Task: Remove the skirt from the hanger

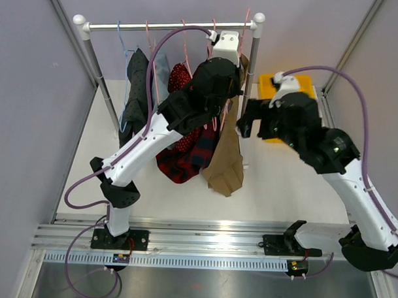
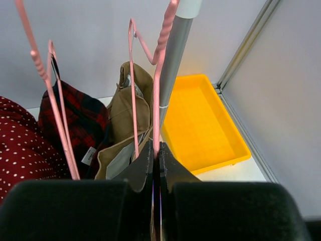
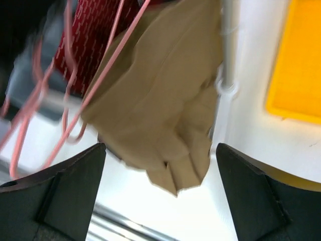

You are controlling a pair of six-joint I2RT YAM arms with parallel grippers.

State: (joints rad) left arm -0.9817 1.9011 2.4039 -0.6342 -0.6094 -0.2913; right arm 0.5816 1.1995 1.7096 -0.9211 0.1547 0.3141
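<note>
A tan skirt [image 1: 226,166] hangs on a pink hanger [image 2: 156,115] at the right end of a rail [image 1: 170,25]. The rail runs along the far edge of the worktop [image 1: 184,201], and the skirt's hem hangs just above the surface. The task looks barely begun, since the skirt is still on its hanger. In the left wrist view its waistband is bunched against the wire, and how it is fastened there cannot be made out. The left hand [image 2: 156,153] is pressed together, pinching the near side wire of the hanger below its twisted neck. This probably steadies it. The right hand [image 3: 160,150] is spread wide beside the skirt on its right, with the cloth showing between the two fingers but not touching either. What seems to be left is everything that counts: taking hold of the fabric, working it free of the hanger and carrying it clear. To the left on the same rail hang a red plaid garment [image 1: 189,158], a red dotted one [image 1: 180,75] and a dark one [image 1: 137,88], each on its own hanger. A yellow tray [image 2: 200,120] sits at the far right corner of the worktop, just beyond the rack's right post. The part of its floor seen from the left wrist holds nothing. From above, the right arm covers much of it, so the rest cannot be judged.
</note>
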